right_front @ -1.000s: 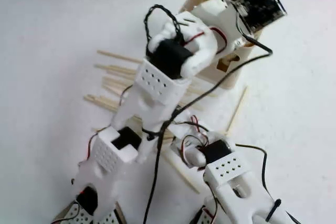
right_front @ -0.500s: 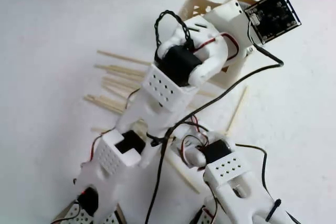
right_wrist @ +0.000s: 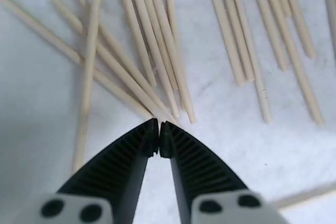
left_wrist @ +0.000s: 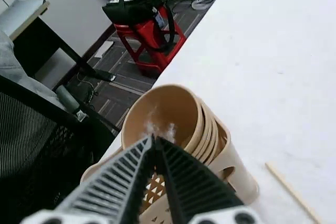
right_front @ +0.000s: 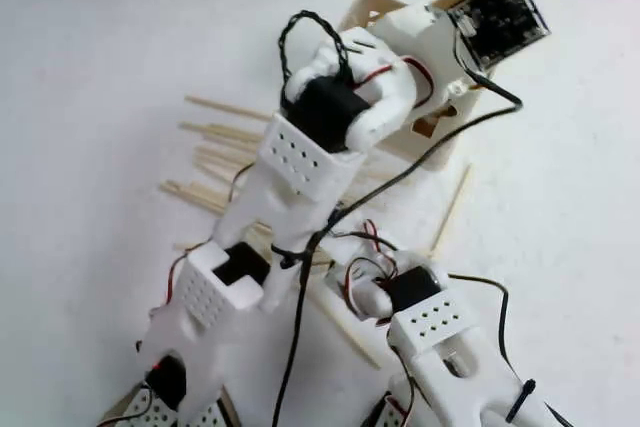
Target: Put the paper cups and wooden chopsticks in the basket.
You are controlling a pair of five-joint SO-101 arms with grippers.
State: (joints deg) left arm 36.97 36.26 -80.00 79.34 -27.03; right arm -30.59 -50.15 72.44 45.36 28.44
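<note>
Right wrist view puts your right gripper low over the table. Its 2 fingers are pressed together with nothing between them, and the tips sit just short of the nearest ends of the loose wooden chopsticks, which lie fanned out and overlapping on the white top. In the high view you see the right arm folded up by the table's near edge. The chopsticks spread from the middle of the table toward its left edge, partly hidden under both arms. 1 chopstick lies apart from the pile on the right, angled toward the basket. Your left arm stretches over the pile to the basket, which stands close to the far edge, right of the middle. In the left wrist view your left gripper hangs above the basket's open top, fingers closed on each other and empty. Its tips are over the mouth of the paper cups, which sit nested as 1 stack inside the basket.
</note>
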